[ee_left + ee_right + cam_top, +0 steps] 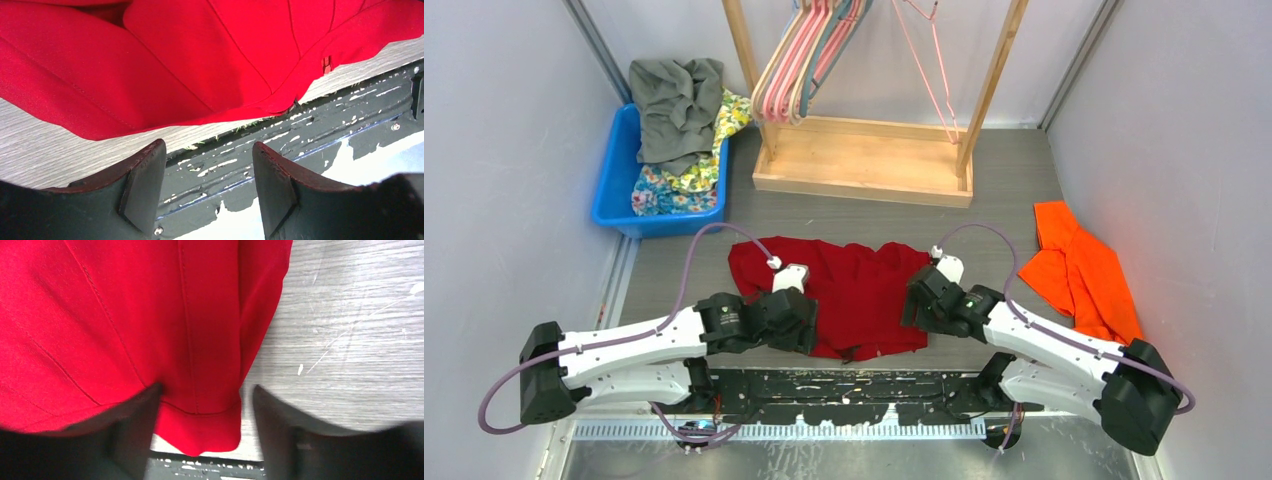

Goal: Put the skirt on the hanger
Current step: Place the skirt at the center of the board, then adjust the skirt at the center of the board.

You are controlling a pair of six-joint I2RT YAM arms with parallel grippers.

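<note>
Lying flat on the counter (1014, 200), the red skirt (854, 285) isn't lifted yet, and the hangers (799, 60) hang untouched on the wooden rack (864, 160) at the back, so I'd say nearly everything is left to do. The left jaws stand spread and empty just short of the near hem. The right jaws, spread too, straddle the skirt's near right corner without pinching it.

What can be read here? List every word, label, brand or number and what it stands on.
None: no readable text in any view.
The small tab on the red skirt shows no legible lettering.
The blue bin, hangers and wooden rack carry no visible print.
</note>
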